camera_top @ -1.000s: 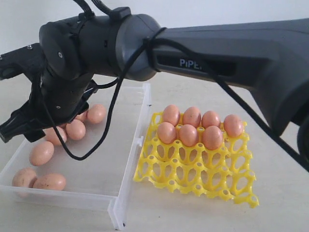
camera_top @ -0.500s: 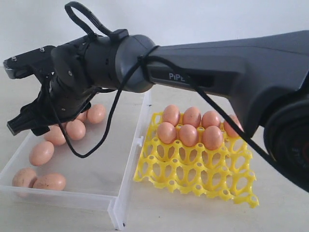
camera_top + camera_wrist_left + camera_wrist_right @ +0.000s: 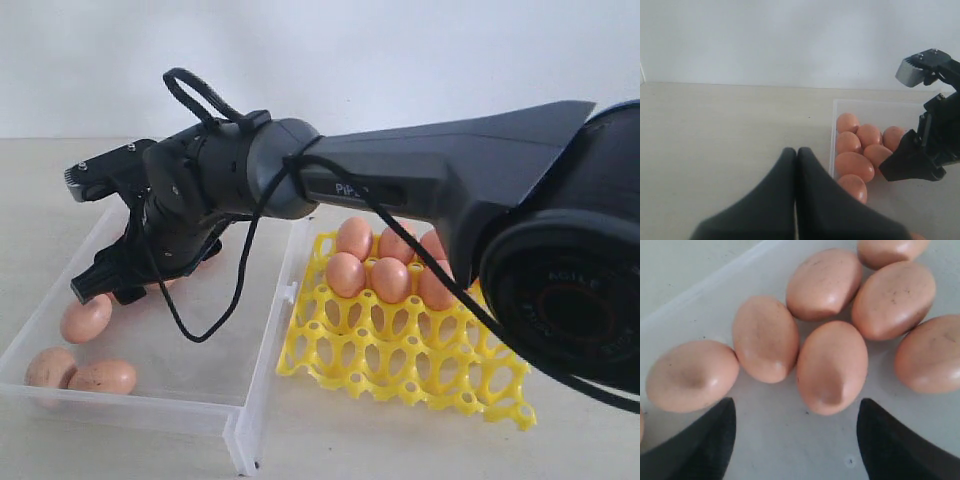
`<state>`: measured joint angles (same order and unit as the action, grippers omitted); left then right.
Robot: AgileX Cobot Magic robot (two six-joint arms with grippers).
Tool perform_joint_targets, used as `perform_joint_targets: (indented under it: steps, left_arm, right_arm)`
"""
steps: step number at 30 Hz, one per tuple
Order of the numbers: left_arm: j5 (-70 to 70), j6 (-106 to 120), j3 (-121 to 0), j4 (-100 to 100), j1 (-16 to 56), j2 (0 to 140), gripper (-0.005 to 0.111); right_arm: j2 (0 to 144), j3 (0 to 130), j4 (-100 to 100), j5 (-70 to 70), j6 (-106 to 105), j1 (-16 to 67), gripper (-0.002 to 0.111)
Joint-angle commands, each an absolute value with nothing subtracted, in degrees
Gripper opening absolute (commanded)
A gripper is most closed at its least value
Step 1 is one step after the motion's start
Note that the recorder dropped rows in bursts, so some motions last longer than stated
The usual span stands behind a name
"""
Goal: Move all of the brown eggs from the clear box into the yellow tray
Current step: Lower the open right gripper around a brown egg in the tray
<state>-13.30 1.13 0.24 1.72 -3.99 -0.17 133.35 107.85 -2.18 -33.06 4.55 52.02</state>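
The fingers [image 3: 705, 440] of the right gripper [image 3: 796, 412] stand wide apart with nothing between them yet, poised on either side of one egg [image 3: 832, 367] in the huddle of brown eggs [image 3: 765, 340], smooth pinkish ovals with faint dark specks. These lie touching one another on the floor of the clear box [image 3: 120, 408], a shallow transparent plastic container with low walls. From where I stand, the big dark arm [image 3: 430, 190] has swung away from me over the last second and dipped toward the far end of the box, so the open jaws now hang just above that cluster rather than out over the near side. None of the eggs seems to have stirred; three more sit apart at the near end of the box. Just beside the box, the yellow tray [image 3: 400, 350], a bright plastic lattice of round cups, has its back rows filled, though the arm now hides part of them, and its front cups are bare. I'd say this is the approach for another pick, with many eggs left to carry. The left gripper [image 3: 796, 165] is pressed closed on nothing, over the pale table [image 3: 715, 150] outside the box.
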Motion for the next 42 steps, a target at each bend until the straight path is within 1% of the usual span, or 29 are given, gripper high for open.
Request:
perform_joint_targets:
  steps: [1,4,11,26,29,35,42]
  left_arm:
    - [-13.30,1.16,0.00,2.03,-4.04,0.00,-0.004]
    - [-13.30,1.16,0.00,2.03,-4.04,0.00,-0.004]
    - [-13.30,1.16,0.00,2.03,-4.04,0.00,-0.004]
    - [-13.30,1.16,0.00,2.03,-4.04,0.00,-0.004]
    - [-13.30,1.16,0.00,2.03,-4.04,0.00,-0.004]
    - [-13.30,1.16,0.00,2.03,-4.04,0.00,-0.004]
    - [-13.30,1.16,0.00,2.03,-4.04,0.00,-0.004]
  right_arm:
    - [133.17,108.12,-1.37,-29.64,4.44,51.42,0.065]
    - [133.17,108.12,-1.18,-25.51,4.44,50.38,0.065]
    - [133.81,108.12,-0.62,-21.50,1.81,49.21,0.065]
    - [137.24,108.38,-1.19,-18.85,1.56,49.03,0.065]
    - [138.57,110.57,-1.19,-20.62,1.56,49.03,0.065]
    - [141.52,116.45,-1.19,-28.62,1.56,49.03,0.065]
    - [141.92,116.69,-1.06,-32.47,1.56,49.03,0.065]
